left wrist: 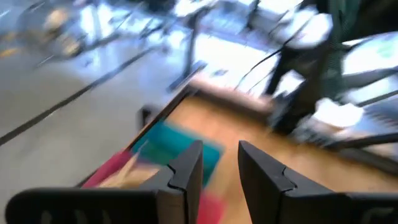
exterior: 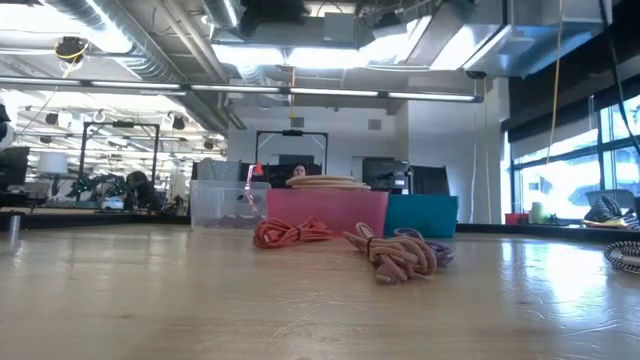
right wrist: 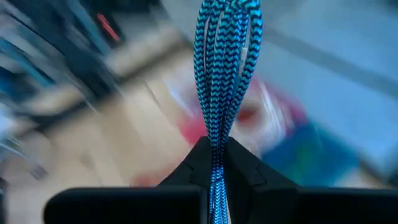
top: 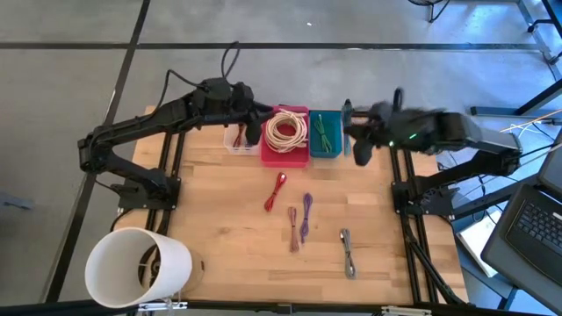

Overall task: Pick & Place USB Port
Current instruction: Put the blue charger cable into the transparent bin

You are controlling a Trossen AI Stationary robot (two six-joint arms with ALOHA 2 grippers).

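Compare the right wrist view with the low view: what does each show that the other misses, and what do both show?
Only the right wrist view shows the right pincer shut on a blue and black braided cable bundle. Only the low view shows the clear plastic bin, the coiled red cable and the pink and purple cable bundles lying on the table. Both share the wooden table top, though it is blurred in the wrist view.

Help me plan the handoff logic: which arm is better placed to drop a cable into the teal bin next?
Right. The right gripper is shut on a blue braided cable and sits beside the teal bin. The left gripper holds nothing, over the clear bin.
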